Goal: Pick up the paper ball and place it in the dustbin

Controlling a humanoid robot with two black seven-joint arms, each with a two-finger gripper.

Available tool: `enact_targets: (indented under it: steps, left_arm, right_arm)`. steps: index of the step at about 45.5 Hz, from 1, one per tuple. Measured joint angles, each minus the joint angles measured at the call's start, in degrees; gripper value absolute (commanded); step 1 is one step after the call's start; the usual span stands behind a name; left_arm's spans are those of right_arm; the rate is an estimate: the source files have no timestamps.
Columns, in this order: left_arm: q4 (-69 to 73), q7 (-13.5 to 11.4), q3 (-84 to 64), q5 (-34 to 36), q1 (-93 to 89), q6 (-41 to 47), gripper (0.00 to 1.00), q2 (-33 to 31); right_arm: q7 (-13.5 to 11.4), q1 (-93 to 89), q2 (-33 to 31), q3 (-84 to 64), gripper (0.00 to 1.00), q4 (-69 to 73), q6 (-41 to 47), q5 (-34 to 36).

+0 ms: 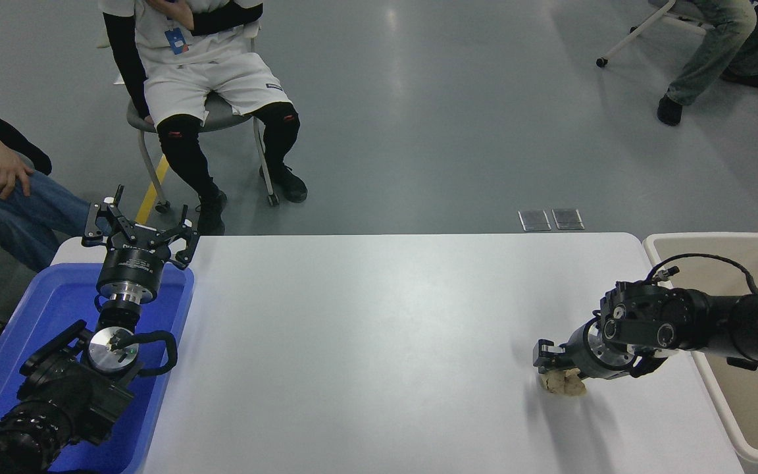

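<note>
The tan, crumpled paper ball [564, 384] lies on the white table [366, 329] near its right side. My right gripper [555, 363] comes in from the right edge and sits low right over the ball, covering its top, so only the ball's lower part shows. The grip on the ball is hidden by the wrist. The beige dustbin [721, 237] stands just past the table's right edge, behind the right forearm. My left gripper [139, 227] is parked open and pointing level toward the table's far side at the lower left, with nothing in it.
A bright blue tray [56, 296] lies under the left arm at the table's left end. People sit on chairs beyond the far side, one at the top left [201, 79], and another's legs [714, 46] show at the top right.
</note>
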Motion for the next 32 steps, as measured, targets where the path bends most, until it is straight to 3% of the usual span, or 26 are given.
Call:
enact_targets:
  steps: [17,32]
  left_arm:
    - [0.0,0.0,0.0,0.0,0.0,0.0,0.99,0.0]
    - [0.0,0.0,0.0,0.1,0.0,0.0,0.99,0.0]
  right_arm:
    - [0.0,1.8,-1.0,-0.5,0.0,0.9,4.5,3.1]
    - [0.0,8.5,-4.7,-1.0,0.0,2.5,15.9,3.6]
